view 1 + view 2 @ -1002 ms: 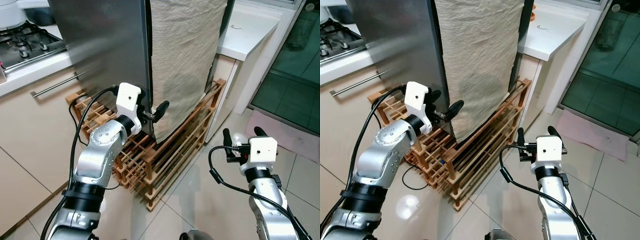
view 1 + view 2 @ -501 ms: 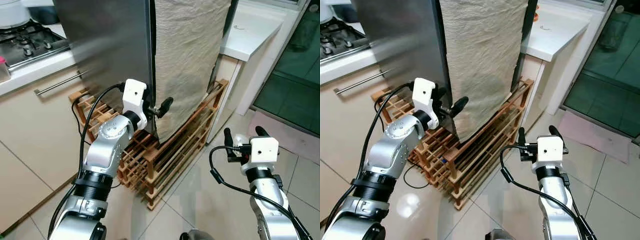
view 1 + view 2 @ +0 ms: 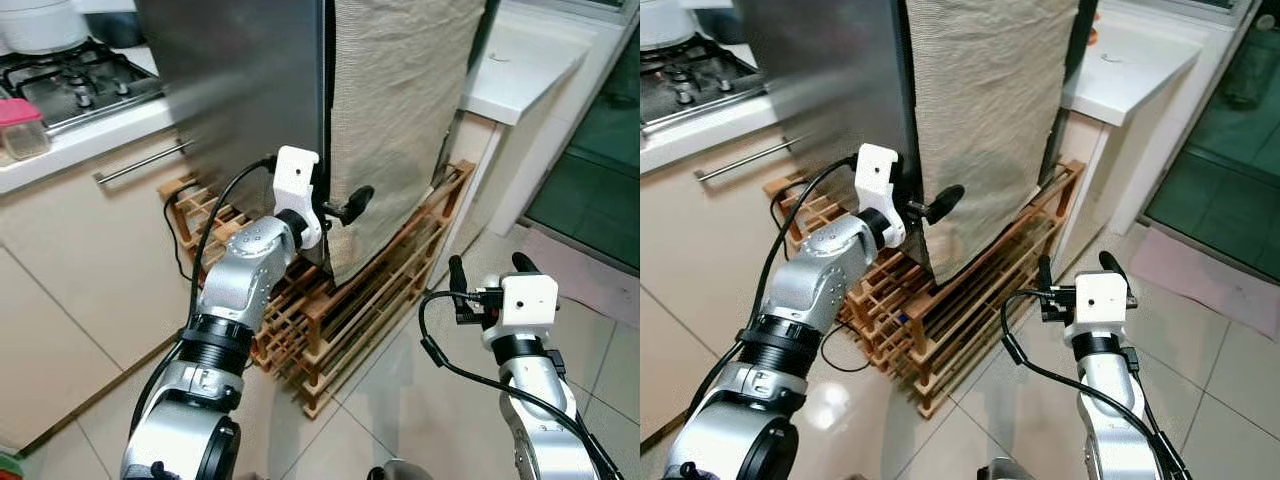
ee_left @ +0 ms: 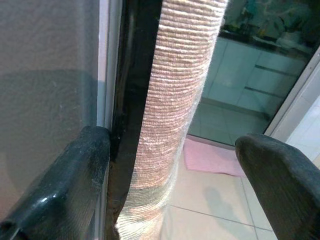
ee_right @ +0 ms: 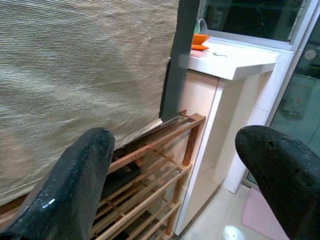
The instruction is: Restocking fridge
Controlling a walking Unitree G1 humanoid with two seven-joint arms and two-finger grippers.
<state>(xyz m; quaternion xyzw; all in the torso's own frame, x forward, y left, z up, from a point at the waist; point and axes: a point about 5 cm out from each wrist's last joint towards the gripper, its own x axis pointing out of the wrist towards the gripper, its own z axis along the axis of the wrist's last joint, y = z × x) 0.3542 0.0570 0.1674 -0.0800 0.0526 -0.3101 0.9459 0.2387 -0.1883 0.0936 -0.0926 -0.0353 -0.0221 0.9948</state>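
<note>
The left end effector [image 3: 338,210] is raised against the fridge [image 3: 250,90], its two black fingers spread wide — one pressed at the front corner edge of the steel body, the other out in front of the beige woven cloth [image 3: 400,110] that hangs down the fridge's front face. In the left wrist view one finger [image 4: 65,185] touches the dark seam between steel and cloth, while the other finger [image 4: 280,180] stands well clear; nothing is gripped.

Directly below this end effector a low wooden slatted rack [image 3: 370,300] carries the fridge and juts out toward the robot, so it lies between the robot's body and the fridge's foot. A black cable loops from the left wrist down past the rack. To the end effector's far left is a cream cabinet front with a steel bar handle [image 3: 140,163], and above it a table with a gas hob [image 3: 70,85] and a small clear box with a pink lid [image 3: 25,125]; what is in the box cannot be told.

The right end effector [image 3: 487,272] hovers lower, well apart from the fridge over the tiled floor [image 3: 420,400], fingers open and empty. Beyond it stands a white table [image 3: 520,75] — the right wrist view shows an orange dish [image 5: 199,39] on it.
</note>
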